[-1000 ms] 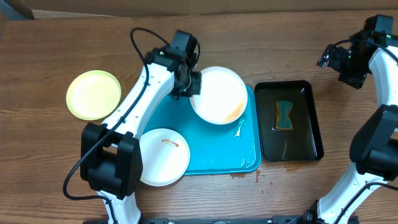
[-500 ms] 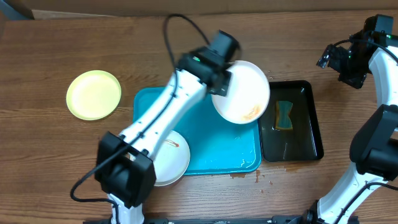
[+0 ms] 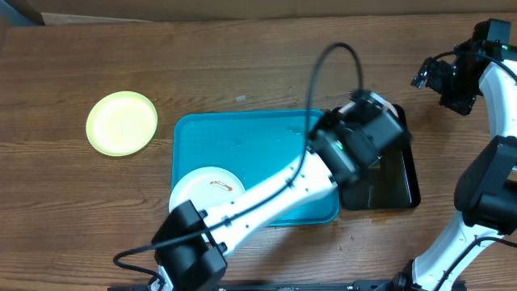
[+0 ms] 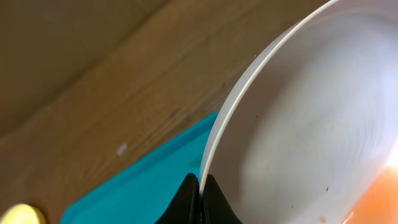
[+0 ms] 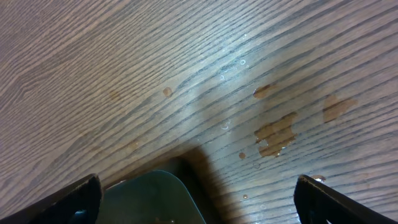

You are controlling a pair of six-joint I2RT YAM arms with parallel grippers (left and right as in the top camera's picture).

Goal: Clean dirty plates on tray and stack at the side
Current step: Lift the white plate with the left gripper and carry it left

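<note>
Half hidden under left gripper (image 4: 200,186): black plastic tray (image 3: 400,182); cropped round white plate (image 4: 298,124) pinched by smooth rim; right gripper (image 5: 199,196) held spread above grained wood table (image 5: 155,62).

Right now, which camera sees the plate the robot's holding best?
Left wrist view: the white plate fills its right half, rim pinched in the left pincer. Overhead, the left arm mostly hides it. The right wrist view misses it.

Turquoise tray (image 3: 258,145) sat mid-frame; white plate (image 3: 208,192) w/ red smear at its lower-left corner. Yellow-green plate (image 3: 121,123) upper left, off tray. 2nd white plate (image 4: 298,124), orange-smeared, tilted.
</note>
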